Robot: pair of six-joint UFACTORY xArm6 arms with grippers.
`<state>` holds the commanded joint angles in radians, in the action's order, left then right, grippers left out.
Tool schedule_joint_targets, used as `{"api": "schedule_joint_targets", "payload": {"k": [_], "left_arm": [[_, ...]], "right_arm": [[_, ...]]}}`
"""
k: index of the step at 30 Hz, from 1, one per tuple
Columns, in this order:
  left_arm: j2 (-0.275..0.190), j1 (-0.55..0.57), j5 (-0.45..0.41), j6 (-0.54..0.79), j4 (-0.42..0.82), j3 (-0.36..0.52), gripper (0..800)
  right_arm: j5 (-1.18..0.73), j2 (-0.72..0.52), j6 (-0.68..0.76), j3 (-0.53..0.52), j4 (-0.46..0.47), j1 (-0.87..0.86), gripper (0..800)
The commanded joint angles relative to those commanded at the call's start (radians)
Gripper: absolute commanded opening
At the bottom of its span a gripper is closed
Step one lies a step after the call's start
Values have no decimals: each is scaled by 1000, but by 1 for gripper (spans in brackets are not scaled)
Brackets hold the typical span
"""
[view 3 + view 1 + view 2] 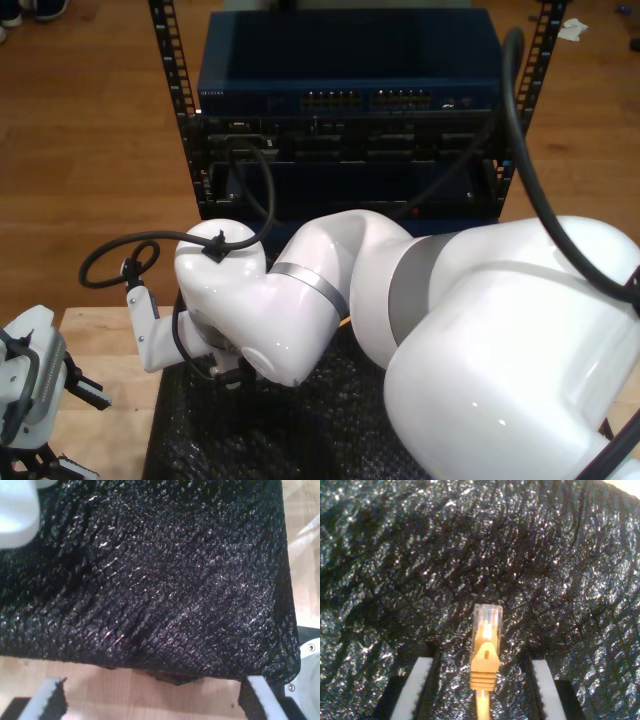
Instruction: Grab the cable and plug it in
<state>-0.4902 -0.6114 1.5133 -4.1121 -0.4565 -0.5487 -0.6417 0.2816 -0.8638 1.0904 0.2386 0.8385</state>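
The cable's clear plug with its yellow-orange boot [486, 640] lies flat on the black textured mat [480, 545]. My second gripper [481, 664] is open, one white-padded finger on each side of the plug and neither touching it. The big white arm [330, 300] bends down over the mat [300, 430] in the middle of the exterior view and hides that gripper. My first gripper [154, 682] is open with nothing between its fingers, at the mat's edge [150, 580] over the wooden table. It stands at the exterior view's lower left [80, 430].
A rack with a blue network switch [350, 80] and its rows of ports stands behind the table. Thick black arm cables [525, 150] loop in front of it. The wooden table [100, 340] shows beside the mat at the exterior view's left.
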Motion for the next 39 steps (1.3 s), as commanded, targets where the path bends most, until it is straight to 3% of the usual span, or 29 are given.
{"api": "schedule_joint_targets", "payload": {"k": [12,33,39], "left_arm": [[0,0,-2,0,0,0,799],[0,0,0,0,0,0,799],[0,0,0,0,0,0,799]], "right_arm": [[0,0,5,2,5,0,312],[0,-9,11,0,28,-2,221],[2,-9,32,0,32,-2,156]]}}
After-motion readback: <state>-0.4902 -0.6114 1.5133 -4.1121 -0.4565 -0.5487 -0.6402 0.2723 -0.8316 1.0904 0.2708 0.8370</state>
